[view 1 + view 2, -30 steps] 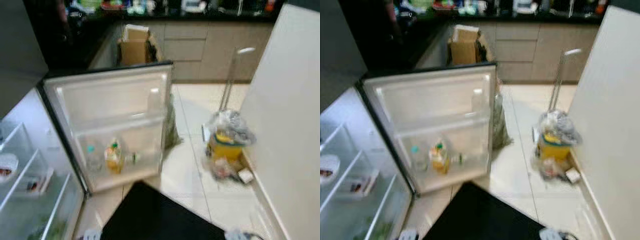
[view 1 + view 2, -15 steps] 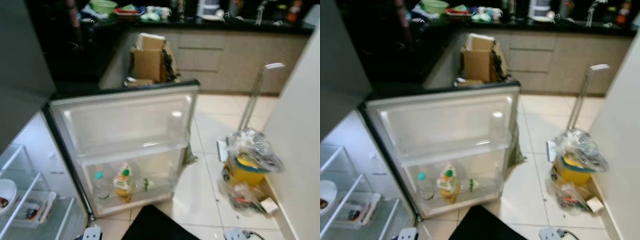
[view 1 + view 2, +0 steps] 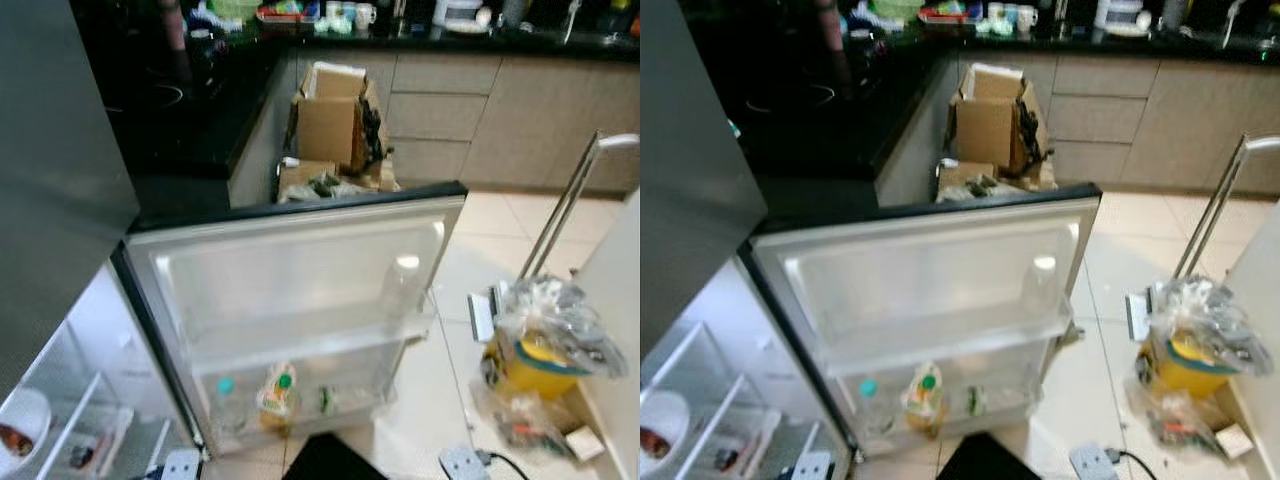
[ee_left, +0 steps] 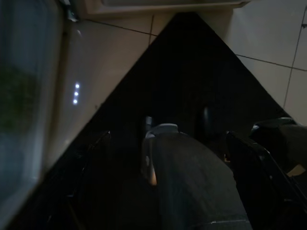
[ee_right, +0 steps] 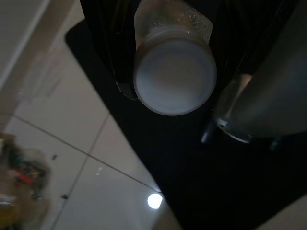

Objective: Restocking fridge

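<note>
Fridge door (image 3: pixel 300 290) open, bottles (image 3: pixel 277 394) shelved

Open fridge door (image 3: pixel 300 290), bottles (image 3: pixel 277 395) in lower shelf

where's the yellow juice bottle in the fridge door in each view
Left eye view: yellow juice bottle low, left of centre, on the open fridge door's bottom shelf.
Right eye view: same shelf.
Left wrist view: not in it.
Right wrist view: not in it.
Shared landmark: teal-capped bottle beside it.
</note>
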Robot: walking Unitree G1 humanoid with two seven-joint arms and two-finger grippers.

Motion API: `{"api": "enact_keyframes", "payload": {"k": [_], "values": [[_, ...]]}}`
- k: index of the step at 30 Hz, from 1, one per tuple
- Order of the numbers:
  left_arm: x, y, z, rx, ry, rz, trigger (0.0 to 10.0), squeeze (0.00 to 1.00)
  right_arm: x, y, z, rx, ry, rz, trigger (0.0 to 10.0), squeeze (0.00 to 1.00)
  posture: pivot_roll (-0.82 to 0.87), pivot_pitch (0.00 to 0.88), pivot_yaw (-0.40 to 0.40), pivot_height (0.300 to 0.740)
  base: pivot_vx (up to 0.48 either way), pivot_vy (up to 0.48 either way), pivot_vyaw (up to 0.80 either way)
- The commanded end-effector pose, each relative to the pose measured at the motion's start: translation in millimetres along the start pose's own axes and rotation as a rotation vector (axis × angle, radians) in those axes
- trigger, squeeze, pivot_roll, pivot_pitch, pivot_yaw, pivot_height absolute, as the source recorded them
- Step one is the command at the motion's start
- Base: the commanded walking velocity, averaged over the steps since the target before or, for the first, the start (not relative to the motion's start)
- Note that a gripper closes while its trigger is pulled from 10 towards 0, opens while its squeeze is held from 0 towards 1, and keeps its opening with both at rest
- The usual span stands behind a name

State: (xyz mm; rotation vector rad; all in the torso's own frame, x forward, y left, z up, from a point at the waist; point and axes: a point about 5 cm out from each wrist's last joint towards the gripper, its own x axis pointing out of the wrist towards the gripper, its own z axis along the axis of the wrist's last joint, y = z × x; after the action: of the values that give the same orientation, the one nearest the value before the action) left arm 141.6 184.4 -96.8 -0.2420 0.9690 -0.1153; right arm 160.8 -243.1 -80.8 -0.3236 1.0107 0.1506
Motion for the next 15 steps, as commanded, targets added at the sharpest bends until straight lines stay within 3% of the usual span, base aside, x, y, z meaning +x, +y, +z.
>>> {"api": "enact_keyframes", "payload": {"k": [1,8,12,14,15], "values": [[-0.3,-2.0,-4,-0.009,0.012,-0.009,10.0,0.0,-1.2,-12.6,6,-0.026,-0.019,-0.033,10.0,0.0,-0.04,0.0,-0.015,0.74,0.0,0.0,0.0],[-0.2,-1.4,-2,0.0,0.002,-0.007,10.0,0.0,-0.3,-21.6,34,-0.097,-0.117,0.015,10.0,0.0,-0.05,0.0,-0.018,0.74,0.0,0.0,0.0],[0.2,-0.1,3,0.006,-0.03,0.001,10.0,0.0,-2.8,-28.7,65,-0.057,-0.263,0.098,10.0,0.0,-0.05,0.0,-0.018,0.74,0.0,0.0,0.0],[0.4,3.4,14,0.028,-0.075,0.003,10.0,0.0,-6.5,-29.2,90,-0.052,-0.371,0.216,10.0,0.0,-0.05,0.0,-0.014,0.74,0.0,0.0,0.0],[0.4,3.4,14,0.028,-0.075,0.003,10.0,0.0,-6.5,-29.2,90,-0.052,-0.371,0.216,10.0,0.0,-0.05,0.0,-0.014,0.74,0.0,0.0,0.0]]}}
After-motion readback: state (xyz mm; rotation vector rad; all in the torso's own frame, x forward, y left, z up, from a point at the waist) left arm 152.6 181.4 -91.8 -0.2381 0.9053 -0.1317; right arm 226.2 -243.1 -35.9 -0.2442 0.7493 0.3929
